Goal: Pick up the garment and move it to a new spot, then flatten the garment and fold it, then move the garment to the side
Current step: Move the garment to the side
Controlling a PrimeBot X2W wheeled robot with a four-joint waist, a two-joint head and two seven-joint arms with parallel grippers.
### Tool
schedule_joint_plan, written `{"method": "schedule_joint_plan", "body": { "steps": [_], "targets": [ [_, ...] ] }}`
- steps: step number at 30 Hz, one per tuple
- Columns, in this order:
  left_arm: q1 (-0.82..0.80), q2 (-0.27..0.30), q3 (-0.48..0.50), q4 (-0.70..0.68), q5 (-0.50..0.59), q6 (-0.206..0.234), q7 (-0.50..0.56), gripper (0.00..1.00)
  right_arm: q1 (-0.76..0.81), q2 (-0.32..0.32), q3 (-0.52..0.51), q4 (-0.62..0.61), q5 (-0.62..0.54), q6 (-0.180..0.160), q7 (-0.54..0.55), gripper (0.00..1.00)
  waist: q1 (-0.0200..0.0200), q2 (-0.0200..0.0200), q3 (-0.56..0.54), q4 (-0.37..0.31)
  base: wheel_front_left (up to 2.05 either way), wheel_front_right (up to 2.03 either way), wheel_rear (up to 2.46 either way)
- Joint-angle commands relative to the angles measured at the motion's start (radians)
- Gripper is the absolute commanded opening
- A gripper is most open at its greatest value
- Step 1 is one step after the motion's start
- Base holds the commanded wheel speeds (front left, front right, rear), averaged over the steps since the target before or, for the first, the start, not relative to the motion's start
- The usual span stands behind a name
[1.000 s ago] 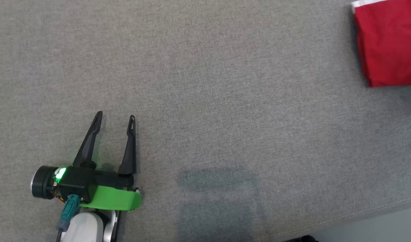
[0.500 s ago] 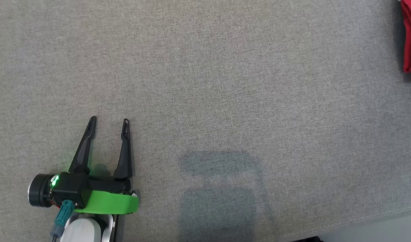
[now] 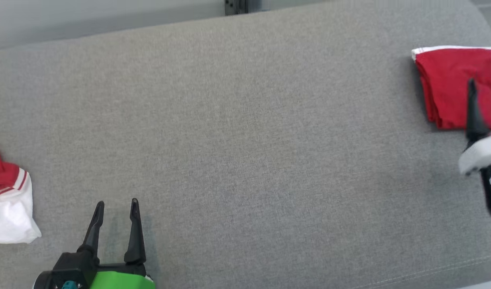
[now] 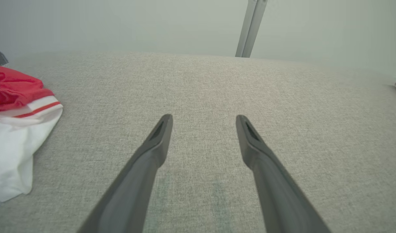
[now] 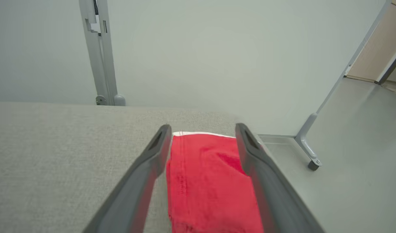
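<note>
Since the task ends with the garment set to the side, the layout reads best from one end of the worktop (image 3: pixel 245 132) to the other. At the far left a crumpled white and red garment (image 3: pixel 8 208) sits in a loose heap at the worktop's edge. It is not flattened, which suggests it is waiting outside the working area, not being handled.

Just to its right, near the front edge, the left gripper (image 3: pixel 117 202) hangs low over bare grey fabric. Its fingers (image 4: pixel 152 152) are spread with nothing between them. It is near the heap but apart from it, and still moving. The wide middle stretch is bare, probably kept as room for flattening and folding.

At the far right, towards the back corner, the folded red garment (image 3: pixel 446 80) lies as a neat flat rectangle with a white hem along its far edge, well apart from the heap. To my eye the fold is done and this is its place at the side. The right gripper (image 5: pixel 202 127) is over its near edge. In the wrist view its fingers (image 5: pixel 142 174) stand spread on either side of the red cloth, pinching none of it. I cannot tell whether the tips touch the cloth. The next move, I judge, is to lift that arm clear without dragging a layer.
</note>
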Motion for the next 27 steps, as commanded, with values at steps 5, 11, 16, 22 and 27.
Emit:
{"method": "schedule_joint_plan", "body": {
  "steps": [5, 11, 16, 22, 27],
  "targets": [
    [0.048, 0.000, 0.022, 0.017, -0.023, 0.006, 0.001, 1.00, 0.282, 0.188, -0.071, -0.205, -0.120, 0.000, -0.003, 1.00, 0.0000, -0.0001, -0.247, 0.030, 0.00, 0.00, 0.00],
    [0.073, 0.001, 0.048, 0.037, -0.017, 0.010, 0.001, 1.00, 0.456, 0.307, -0.083, -0.298, -0.184, 0.000, -0.003, 1.00, 0.0000, -0.0001, -0.276, 0.039, 0.00, 0.00, 0.00],
    [0.084, 0.000, 0.056, 0.048, -0.021, 0.005, 0.001, 1.00, 0.526, 0.340, -0.083, -0.279, -0.193, 0.000, -0.003, 1.00, 0.0000, -0.0001, -0.280, 0.056, 0.00, 0.00, 0.00],
    [0.084, 0.000, 0.060, 0.055, -0.024, 0.003, 0.001, 1.00, 0.540, 0.351, -0.069, -0.264, -0.191, 0.000, -0.003, 1.00, 0.0000, -0.0001, -0.281, 0.063, 0.00, 0.00, 0.00],
    [0.082, 0.000, 0.057, 0.056, -0.028, 0.004, 0.001, 1.00, 0.527, 0.353, -0.055, -0.264, -0.178, 0.000, -0.003, 1.00, 0.0000, -0.0001, -0.281, 0.067, 0.00, 0.00, 0.00]
  ]
}}
